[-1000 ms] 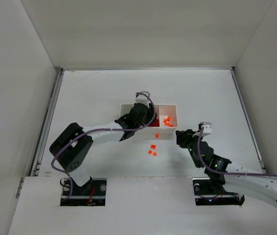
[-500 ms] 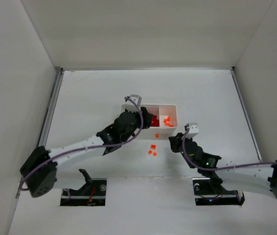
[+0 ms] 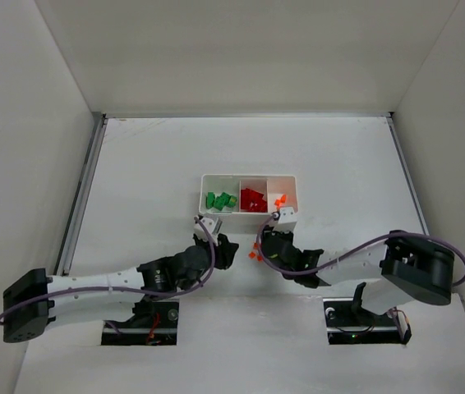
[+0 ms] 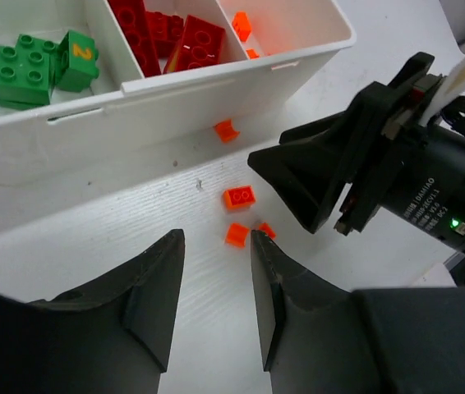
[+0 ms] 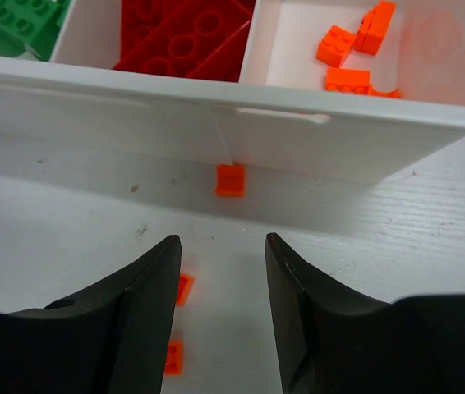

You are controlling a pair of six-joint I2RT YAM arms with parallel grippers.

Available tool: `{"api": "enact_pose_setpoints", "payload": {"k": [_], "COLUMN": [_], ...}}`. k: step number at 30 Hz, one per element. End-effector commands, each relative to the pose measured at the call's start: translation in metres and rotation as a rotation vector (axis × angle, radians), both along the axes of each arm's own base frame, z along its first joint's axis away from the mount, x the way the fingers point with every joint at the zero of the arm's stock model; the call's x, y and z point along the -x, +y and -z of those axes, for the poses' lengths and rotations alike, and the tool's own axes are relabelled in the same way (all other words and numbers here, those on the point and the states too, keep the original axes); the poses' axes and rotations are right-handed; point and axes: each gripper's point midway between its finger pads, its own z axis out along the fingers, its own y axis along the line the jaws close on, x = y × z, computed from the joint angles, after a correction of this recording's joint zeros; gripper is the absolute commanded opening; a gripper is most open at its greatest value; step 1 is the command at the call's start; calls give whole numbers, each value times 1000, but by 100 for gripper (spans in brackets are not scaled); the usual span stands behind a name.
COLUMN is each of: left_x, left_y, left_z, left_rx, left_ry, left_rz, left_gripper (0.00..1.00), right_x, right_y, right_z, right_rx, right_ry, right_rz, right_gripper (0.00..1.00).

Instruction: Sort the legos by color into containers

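The white tray holds green legos in its left compartment, red legos in the middle and orange legos in the right. Several tiny orange pieces lie on the table in front of it. My left gripper is open and empty, well above the table just left of them; two pieces lie just past its fingertips. My right gripper is open and empty, facing the tray's front wall. One orange piece lies against that wall ahead of its jaws, and two more lie by its left finger.
The two grippers are close together, with the right gripper's black body filling the right side of the left wrist view. White walls enclose the table on the left, back and right.
My left arm has pulled back from over the tray to the near side, uncovering the green legos. My right gripper has moved left to the loose orange pieces.
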Motion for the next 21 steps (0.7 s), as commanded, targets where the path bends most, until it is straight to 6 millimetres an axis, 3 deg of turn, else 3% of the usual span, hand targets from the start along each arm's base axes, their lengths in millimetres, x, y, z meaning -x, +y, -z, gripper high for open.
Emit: {"api": "enact_pose_setpoints", "payload": {"k": [1,6,21], "left_x": [-1,9,31], "left_y": [10,6,-13], "left_z": [1,17,38], "left_rx": [15,-46,-95], "left_ry": [-21,-14,31], "left_rz": [-80,-70,-38], "left_gripper": [36,38,41], "right_x": [-11,-14,-41], "right_y": [11,18,16], "right_z": [-12,2,23], "right_rx": [-48,-27,-17], "right_ry": [-35,-20,-16], "right_rz": [60,71,139], "right_gripper": [52,52,47]}}
